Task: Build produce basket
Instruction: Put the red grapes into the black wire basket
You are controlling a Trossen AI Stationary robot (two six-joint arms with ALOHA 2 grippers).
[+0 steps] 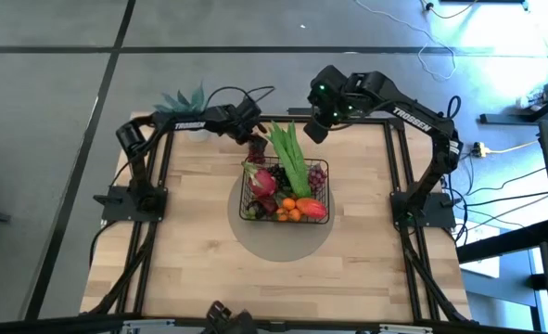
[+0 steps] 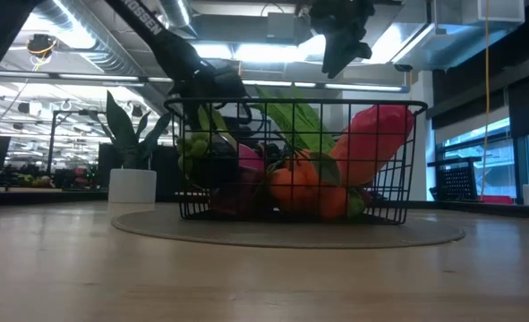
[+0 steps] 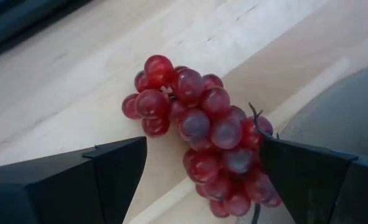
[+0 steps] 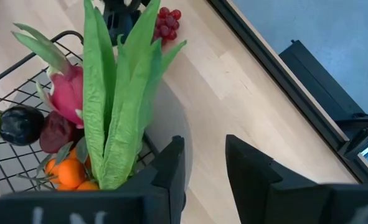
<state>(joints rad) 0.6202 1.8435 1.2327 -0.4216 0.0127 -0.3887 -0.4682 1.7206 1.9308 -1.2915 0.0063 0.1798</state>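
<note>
The black wire basket (image 1: 248,206) stands on a round grey mat at the table's middle. It holds long green pods (image 4: 118,106), a pink dragon fruit (image 4: 68,93), a dark round fruit (image 4: 18,124), small oranges (image 4: 71,173) and a red-yellow mango (image 2: 371,139). A red grape bunch (image 3: 202,130) lies on the table at the mat's far-left edge, outside the basket; it also shows in the right wrist view (image 4: 166,23). My left gripper (image 3: 203,149) is open, with one finger on either side of the bunch. My right gripper (image 4: 205,165) is open and empty above the basket's far side.
A spiky teal plant in a white pot (image 2: 132,183) stands at the table's far left, behind my left arm (image 1: 190,121). Bare wood lies near, left and right of the mat (image 1: 283,243). Black frame rails run along the table's sides.
</note>
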